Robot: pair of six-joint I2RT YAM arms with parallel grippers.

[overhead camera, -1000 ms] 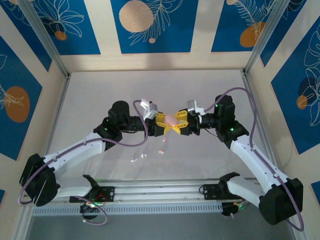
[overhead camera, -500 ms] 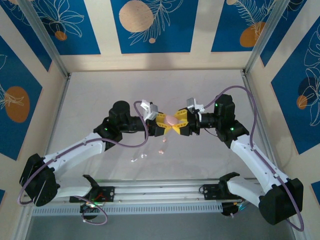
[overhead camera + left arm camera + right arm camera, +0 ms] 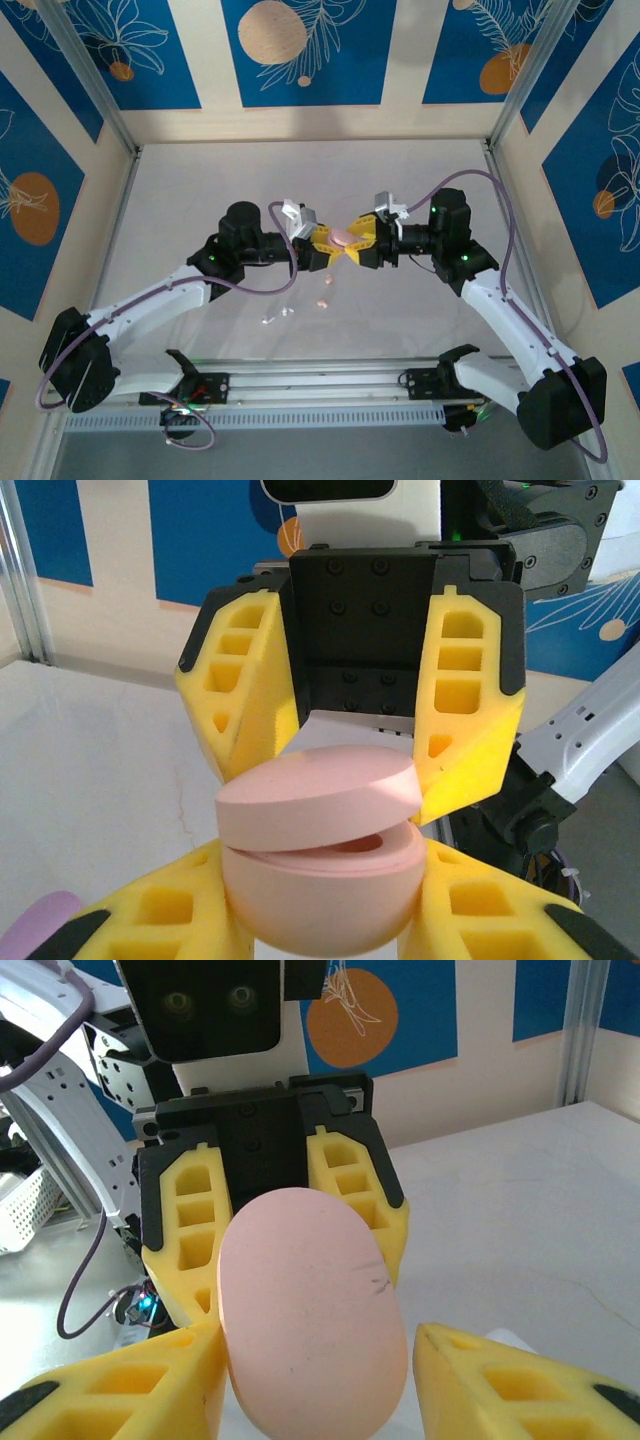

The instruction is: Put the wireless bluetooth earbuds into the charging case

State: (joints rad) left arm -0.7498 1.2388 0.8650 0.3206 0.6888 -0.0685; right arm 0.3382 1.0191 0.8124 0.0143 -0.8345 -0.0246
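Table (image 3: 200, 180): one pale surface. Your work sits at its middle, with the loose pieces nearer you.
Arms: two, reaching in from left and right so their tips meet above the table's centre.
Left gripper (image 3: 325, 250): one. Its yellow fingers pinch the lower half of the pink case from both sides, carrying it off the table.
Right gripper (image 3: 360, 245): one. It faces the left gripper with its fingers spread either side of the case; the right wrist view shows a gap at one finger, so I judge it is not clamped.
Pink case (image 3: 320, 880): one, held in the air between the two grippers. Its lid (image 3: 318, 790) is raised a crack. Expect a light, hard, smooth pebble that slips easily. Hold it across the lower half, as you do now, and leave the lid free to swing.
Purple piece (image 3: 40, 925): one rounded edge at the near left of the left wrist view. I cannot tell whether it is a bud or a case.
Pink earbuds (image 3: 323, 281): two, on the table just near of the grippers.
Pale earbuds (image 3: 287, 312): two, a little nearer and to the left.
Handling the buds: they look tiny, glossy and very light, so they will likely roll or skid. Pinch each across its long sides with the fingertips only, and gently.
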